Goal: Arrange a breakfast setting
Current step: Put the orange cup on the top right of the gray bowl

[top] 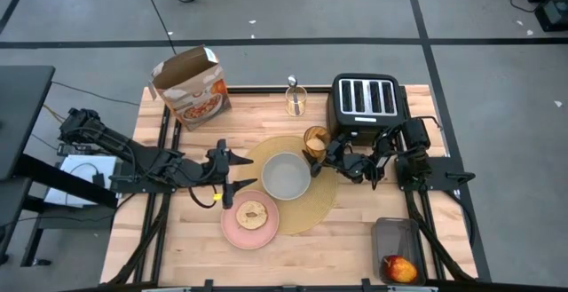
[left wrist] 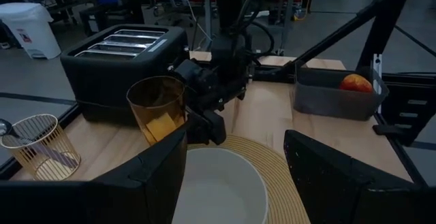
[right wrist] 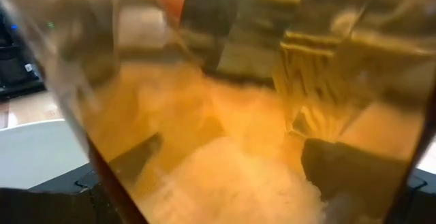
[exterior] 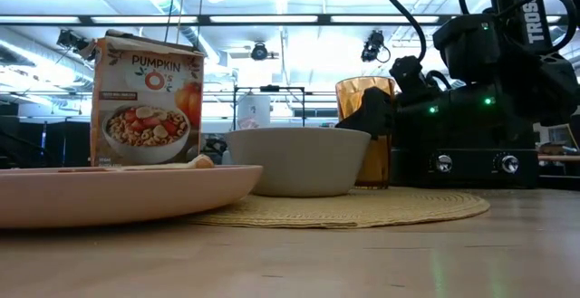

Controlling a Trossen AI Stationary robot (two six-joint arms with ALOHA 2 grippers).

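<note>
Tumbler [top: 316, 138], between the right tool's open fingers, stands on the placemat [top: 324, 194] beside the bowl [top: 286, 176]; left tool [top: 238, 171] gapes, empty.

Tumbler [right wrist: 204, 101]: fills right wrist view, blurred; right fingertips unreadable behind the amber glass.
Plate [exterior: 118, 194]: cut off at low view's left edge; toast on it shows only as a sliver.
Spoon [top: 292, 86]: in far wire holder, too small to tell handle colour.
</note>
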